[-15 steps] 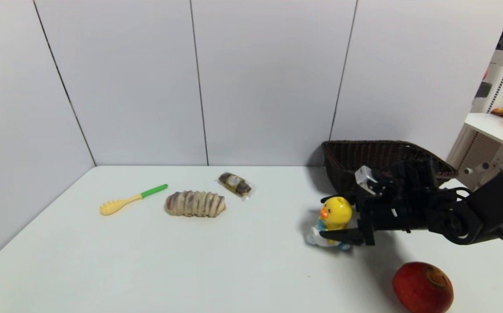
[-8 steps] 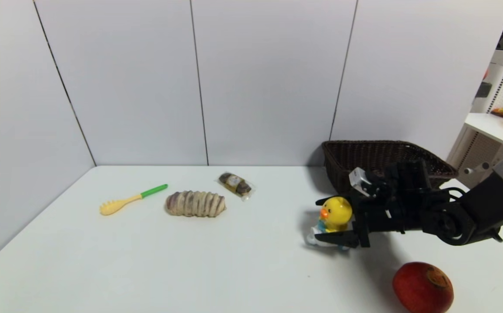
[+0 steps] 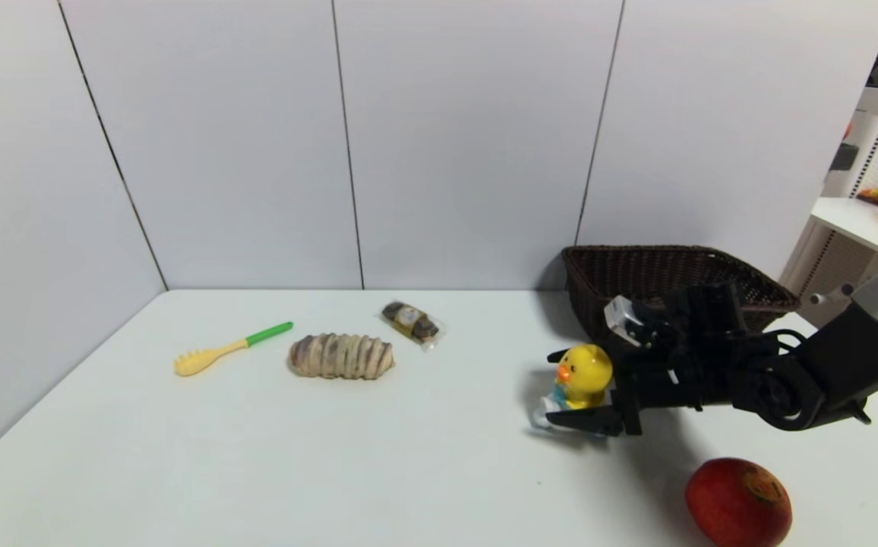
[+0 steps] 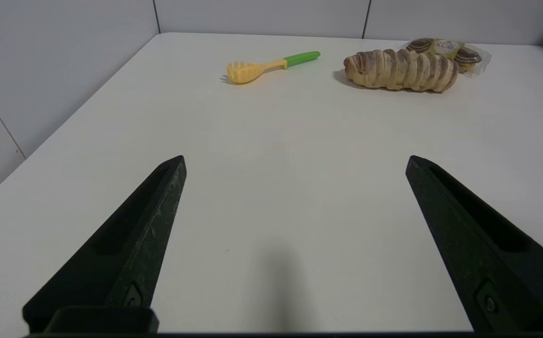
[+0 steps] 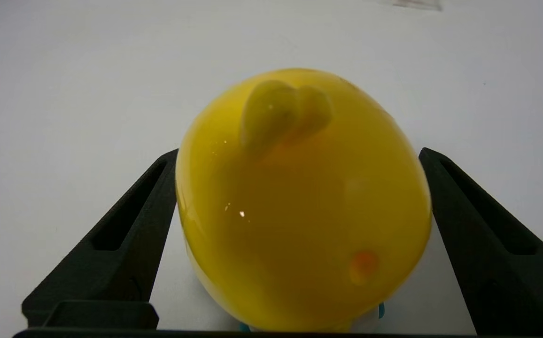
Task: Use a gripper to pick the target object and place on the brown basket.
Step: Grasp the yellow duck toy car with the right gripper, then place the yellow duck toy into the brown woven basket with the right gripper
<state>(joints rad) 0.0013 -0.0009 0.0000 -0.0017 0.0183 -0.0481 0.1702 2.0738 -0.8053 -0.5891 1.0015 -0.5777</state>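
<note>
The right gripper (image 3: 572, 387) sat low over the table (image 3: 424, 456), its fingers spread apart on either side of the duck (image 3: 582, 374); the basket (image 3: 667, 277) stood just behind it.

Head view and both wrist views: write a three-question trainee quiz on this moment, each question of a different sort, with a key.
1. True or false: the small yellow toy duck on its white vehicle already sits in the dark brown woven wicker basket.
2. Multiple choice: the black right gripper is A) shut empty, B) open with a finger on each side of the duck, C) over the red round fruit.
3. Fill in: the left gripper hovers open above the bare white ____.

Key: 1 false; 2 B; 3 table.
</note>
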